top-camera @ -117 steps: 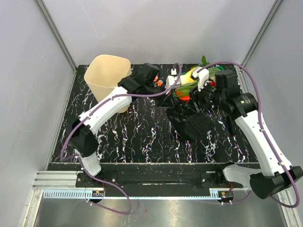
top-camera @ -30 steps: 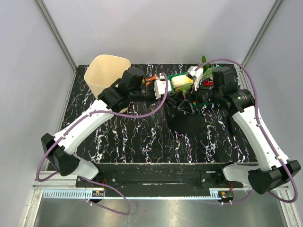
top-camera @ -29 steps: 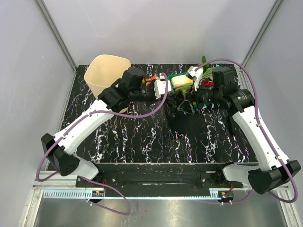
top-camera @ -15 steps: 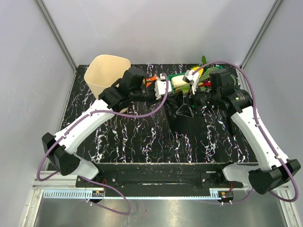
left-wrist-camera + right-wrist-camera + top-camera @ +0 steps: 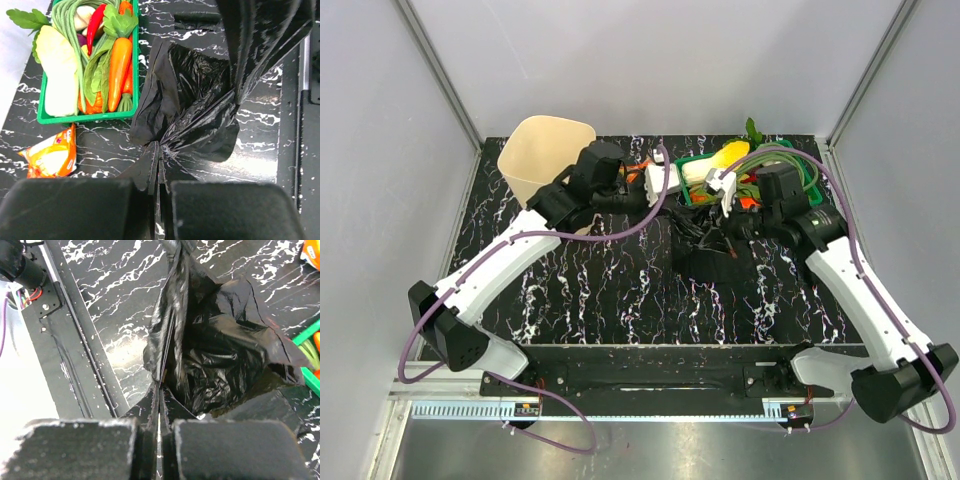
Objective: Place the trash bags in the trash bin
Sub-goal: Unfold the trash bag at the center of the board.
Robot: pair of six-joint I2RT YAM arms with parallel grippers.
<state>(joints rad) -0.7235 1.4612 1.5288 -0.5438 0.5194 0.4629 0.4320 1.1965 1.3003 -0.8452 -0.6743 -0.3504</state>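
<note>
A glossy black trash bag [image 5: 706,256] hangs crumpled between my two grippers over the marbled table, right of centre. In the left wrist view the left gripper [image 5: 159,159] is shut on a pinched edge of the bag [image 5: 196,112]. Seen from the right wrist, the right gripper [image 5: 160,392] is shut on another edge of the same bag [image 5: 217,357]. From the top camera the left gripper [image 5: 672,202] and right gripper [image 5: 718,220] stand close together above the bag. The cream trash bin [image 5: 546,160] stands upright at the far left, behind the left arm.
A green vegetable tray [image 5: 46,119] holding carrots, chilli and greens lies at the far right, just behind the bag. An orange snack wrapper [image 5: 51,158] lies on the table beside the tray. A black frame rail [image 5: 67,347] runs along the table's near edge.
The right gripper has shut on the bag's edge after standing open. The right arm shifted left and nearer. The bag is now bunched up between both grippers.
</note>
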